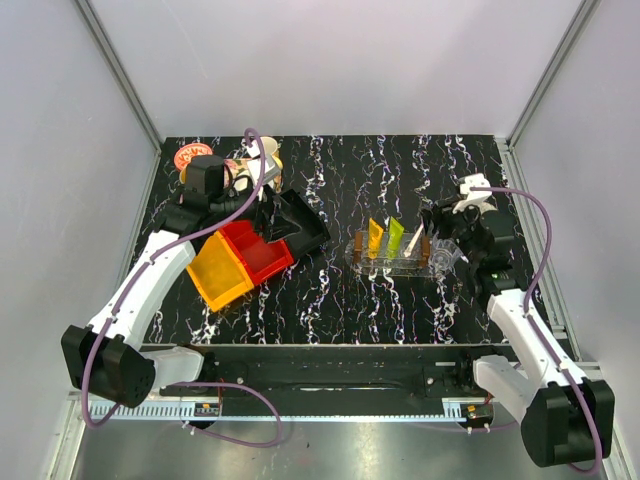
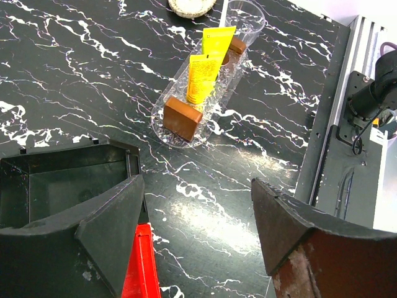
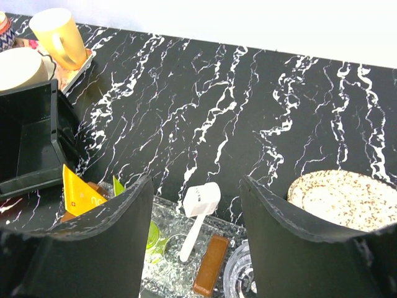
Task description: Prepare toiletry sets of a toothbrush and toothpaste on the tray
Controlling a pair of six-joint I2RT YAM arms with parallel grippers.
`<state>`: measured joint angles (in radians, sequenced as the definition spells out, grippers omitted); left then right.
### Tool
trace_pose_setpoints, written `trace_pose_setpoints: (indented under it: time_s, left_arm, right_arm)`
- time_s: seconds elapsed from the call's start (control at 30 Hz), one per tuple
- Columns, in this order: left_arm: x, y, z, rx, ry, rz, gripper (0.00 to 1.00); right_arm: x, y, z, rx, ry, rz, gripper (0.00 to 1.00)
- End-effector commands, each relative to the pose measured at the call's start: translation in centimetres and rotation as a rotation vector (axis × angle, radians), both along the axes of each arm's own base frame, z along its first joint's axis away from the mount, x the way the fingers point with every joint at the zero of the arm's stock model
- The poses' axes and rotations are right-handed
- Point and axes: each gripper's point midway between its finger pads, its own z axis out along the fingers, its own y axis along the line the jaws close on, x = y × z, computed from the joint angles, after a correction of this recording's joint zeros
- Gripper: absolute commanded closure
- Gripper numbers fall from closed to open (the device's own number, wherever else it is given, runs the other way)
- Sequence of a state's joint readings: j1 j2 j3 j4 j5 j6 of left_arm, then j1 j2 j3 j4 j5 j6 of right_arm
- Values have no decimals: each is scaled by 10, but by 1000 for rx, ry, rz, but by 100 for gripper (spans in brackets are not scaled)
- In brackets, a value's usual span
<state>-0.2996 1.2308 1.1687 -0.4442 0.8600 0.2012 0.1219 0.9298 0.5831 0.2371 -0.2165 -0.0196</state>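
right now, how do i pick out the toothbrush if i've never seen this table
On the black marbled table, right of centre, stands a clear rack with brown ends. The toothbrush is the rightmost of three things in it, beside the lime green tube. It alone is a slim white stick; the others are coloured tubes.

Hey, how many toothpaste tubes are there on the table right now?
2. The orange-yellow tube stands in the clear rack's left hole, the lime green tube in the middle hole beside it. More could be hidden inside the bins.
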Motion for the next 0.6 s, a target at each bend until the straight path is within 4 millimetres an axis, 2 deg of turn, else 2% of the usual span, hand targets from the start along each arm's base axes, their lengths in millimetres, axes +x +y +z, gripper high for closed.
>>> trace_pose_setpoints:
  time_s: [0.0,0.3,0.5,0.53,0.57]
  left_arm:
    - [-4,2,18,-12,-81,-11,26]
    - [-3,4,19,-6,-86,-5,26]
    - [3,7,18,1,-91,47,26]
    - [5,8,20,0,-96,60,26]
    - [6,9,20,0,-86,78,25]
  right_arm:
    - [4,-11,45,13,-107,-58,35]
    - [6,-25,75,3,-153,-140,25]
    - [9,-45,110,-4,-213,-251,16]
    - [10,-48,121,-7,-233,-264,15]
    - [10,-51,126,-10,-245,-279,10]
